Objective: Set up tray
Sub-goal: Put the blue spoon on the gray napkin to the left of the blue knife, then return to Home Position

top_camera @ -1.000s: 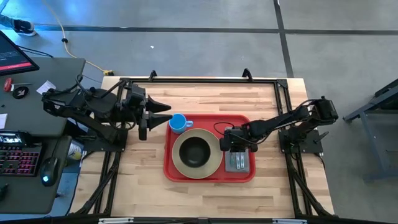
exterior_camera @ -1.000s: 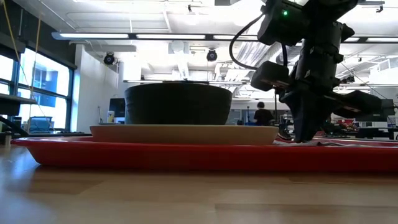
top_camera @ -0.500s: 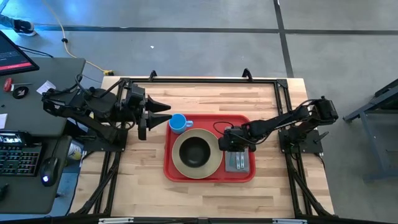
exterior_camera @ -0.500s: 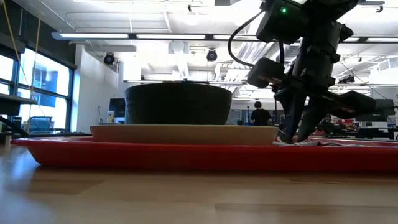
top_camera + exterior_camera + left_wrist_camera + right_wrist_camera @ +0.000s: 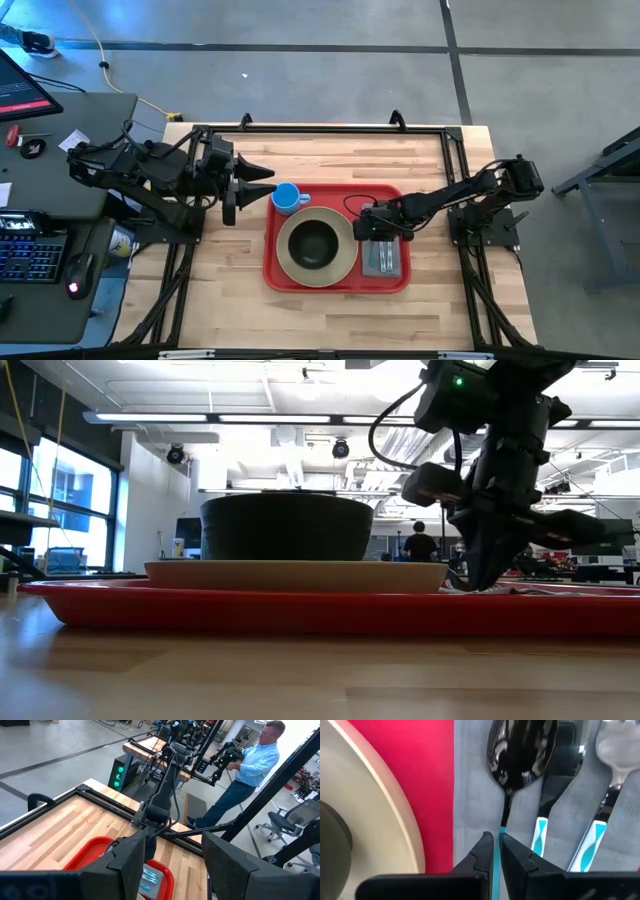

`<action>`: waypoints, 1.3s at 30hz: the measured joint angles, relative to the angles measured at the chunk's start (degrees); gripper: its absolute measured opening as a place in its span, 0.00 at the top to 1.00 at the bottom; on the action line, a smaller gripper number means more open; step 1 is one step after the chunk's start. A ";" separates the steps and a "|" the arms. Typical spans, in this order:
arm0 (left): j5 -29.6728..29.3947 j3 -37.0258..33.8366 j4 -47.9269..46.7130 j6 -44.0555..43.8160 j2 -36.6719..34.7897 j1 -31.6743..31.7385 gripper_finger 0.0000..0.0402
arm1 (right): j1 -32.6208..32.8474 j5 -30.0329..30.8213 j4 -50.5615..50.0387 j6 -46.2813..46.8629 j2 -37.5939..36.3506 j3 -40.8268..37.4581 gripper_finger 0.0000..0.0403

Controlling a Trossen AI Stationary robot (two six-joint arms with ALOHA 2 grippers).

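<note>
**Tray nearly laid; right fingers on the spoon handle**

Nearest the camera side of the bench [image 5: 230, 300], the red tray [image 5: 335, 284] lies flat at mid-bench. On it sits a beige plate [image 5: 290, 262] carrying a dark bowl [image 5: 315, 243], and beside the plate a grey napkin [image 5: 382, 262] holds cutlery. In the right wrist view, a spoon [image 5: 521, 750] and two more teal-handled pieces lie side by side on the cloth. The right gripper [image 5: 493, 851] is down over the napkin, its fingers [image 5: 481, 852] drawn almost together around the spoon's thin teal handle; whether they truly pinch it, I cannot tell. Farther back, a blue cup [image 5: 287, 197] stands at the tray's far corner. The left gripper [image 5: 262, 185] hovers high above the bench, fingers spread, holding nothing.

Judging by this layout, the setting looks almost complete; only squaring up the cutlery seems left.
</note>
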 joint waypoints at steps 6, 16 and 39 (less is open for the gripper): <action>0.00 0.00 -0.53 0.00 0.00 0.00 0.43 | 0.00 2.55 -0.01 -1.83 0.00 0.00 0.92; 0.00 0.00 -0.92 0.01 0.00 0.00 0.43 | 0.04 4.91 -1.38 -4.42 0.00 0.02 0.90; -0.26 -0.01 -1.14 0.00 0.00 0.00 0.43 | 1.09 2.84 0.61 -8.83 0.00 0.02 0.90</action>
